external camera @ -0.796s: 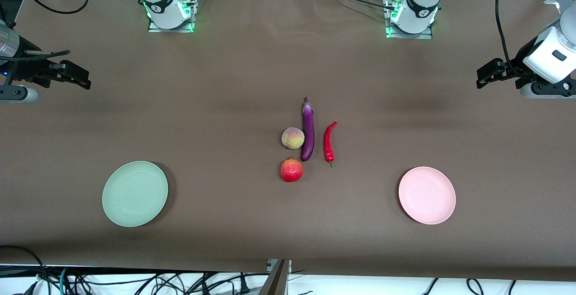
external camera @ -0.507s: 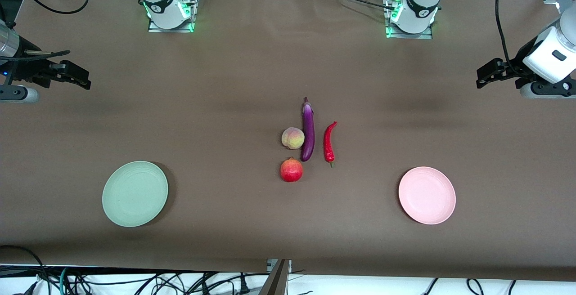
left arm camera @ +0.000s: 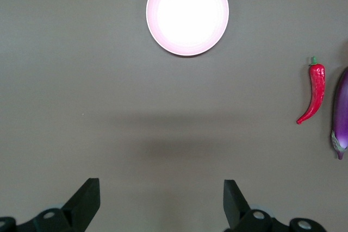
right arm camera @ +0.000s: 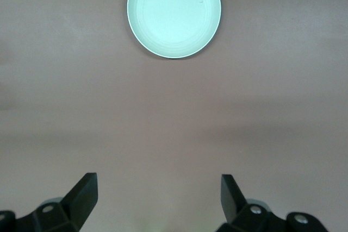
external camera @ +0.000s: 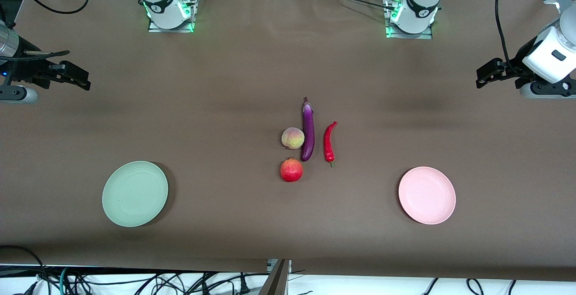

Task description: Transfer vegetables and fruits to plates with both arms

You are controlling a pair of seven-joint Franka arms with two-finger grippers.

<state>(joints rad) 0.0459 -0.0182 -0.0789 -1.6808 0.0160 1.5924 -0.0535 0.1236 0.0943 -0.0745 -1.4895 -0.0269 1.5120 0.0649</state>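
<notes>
A purple eggplant lies at the table's middle, with a peach beside it toward the right arm's end and a red chili pepper toward the left arm's end. A red pomegranate sits nearer the camera. The mint green plate and pink plate are empty. My left gripper is open, high over the left arm's end; its wrist view shows the pink plate, chili and eggplant. My right gripper is open, high over the right arm's end; its wrist view shows the green plate.
The brown table cover spans the whole table. The two arm bases stand along the edge farthest from the camera. Cables hang past the table's near edge.
</notes>
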